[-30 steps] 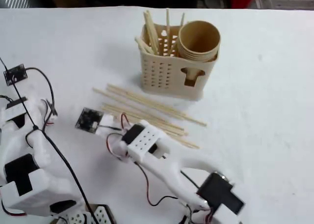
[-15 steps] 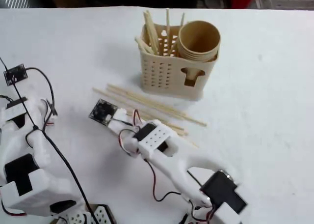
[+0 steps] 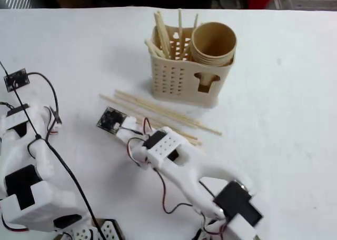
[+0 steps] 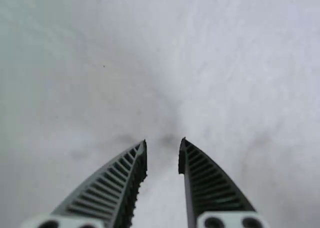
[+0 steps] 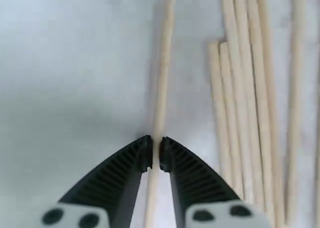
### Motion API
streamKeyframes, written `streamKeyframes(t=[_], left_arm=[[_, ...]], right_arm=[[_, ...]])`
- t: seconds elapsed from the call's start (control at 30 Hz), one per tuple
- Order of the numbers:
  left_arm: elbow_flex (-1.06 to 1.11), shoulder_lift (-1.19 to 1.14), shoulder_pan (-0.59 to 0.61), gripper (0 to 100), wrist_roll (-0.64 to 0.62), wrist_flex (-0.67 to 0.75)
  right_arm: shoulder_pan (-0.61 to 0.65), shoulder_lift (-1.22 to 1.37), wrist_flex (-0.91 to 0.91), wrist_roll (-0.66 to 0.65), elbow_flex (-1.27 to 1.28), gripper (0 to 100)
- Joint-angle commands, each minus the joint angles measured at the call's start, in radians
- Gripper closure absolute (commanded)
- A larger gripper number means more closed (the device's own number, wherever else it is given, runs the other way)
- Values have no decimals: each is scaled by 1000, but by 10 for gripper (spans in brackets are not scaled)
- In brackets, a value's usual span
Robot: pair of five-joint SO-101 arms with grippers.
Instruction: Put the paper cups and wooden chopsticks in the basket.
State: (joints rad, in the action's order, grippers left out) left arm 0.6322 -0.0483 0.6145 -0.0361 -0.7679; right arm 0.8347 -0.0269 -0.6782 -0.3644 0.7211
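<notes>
One chopstick [image 5: 164,63] pinched (right hand [image 5: 155,155]), others [image 5: 245,113] near.

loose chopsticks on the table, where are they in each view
high view: loose chopsticks lie between basket and right arm.
right wrist view: beside right gripper, shut on one chopstick.
left wrist view: left gripper over table.
shared landmark: the table.

White tabletop [image 3: 284,103] right of the beige perforated plastic basket [image 3: 181,82] is open. Basket mouth is crowded: upright wooden chopsticks [image 3: 164,35] one side, stacked tan paper cups [image 3: 213,42] the other. In front, loose wooden chopsticks [image 3: 158,111] lie across the lane, white right arm [image 3: 189,171] over their near ends; folded white left arm [image 3: 16,150] and black cables [image 3: 50,88] block the left edge.
</notes>
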Motion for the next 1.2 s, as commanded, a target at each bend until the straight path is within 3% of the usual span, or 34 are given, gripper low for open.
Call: streamKeyframes(t=[0.0, 0.13, 0.3, 0.4, 0.53, 0.67, 0.77, 0.93, 1.17], left_arm=[[-5, 2, -12, 876, -12, 15], [-5, 2, -12, 876, -12, 17], [-5, 2, -12, 876, -12, 17], [-5, 2, -12, 876, -12, 17], [-5, 2, -12, 876, -12, 17], [-5, 2, -12, 876, -12, 17], [-5, 2, -12, 876, -12, 17], [-5, 2, -12, 876, -12, 17], [-5, 1, -12, 876, -11, 17]], right_arm=[[-35, -266, -133, -3, -23, 982], [-88, -541, -222, -3, -21, 981], [-61, -832, -278, -11, -11, 981], [-64, -986, -150, -11, -11, 981], [-134, -1089, 202, -11, -9, 981], [-277, -1032, 539, -11, -12, 981], [-363, -897, 674, -11, -41, 981], [-463, -605, 708, -3, -222, 981], [-456, -394, 702, 18, -427, 981]])
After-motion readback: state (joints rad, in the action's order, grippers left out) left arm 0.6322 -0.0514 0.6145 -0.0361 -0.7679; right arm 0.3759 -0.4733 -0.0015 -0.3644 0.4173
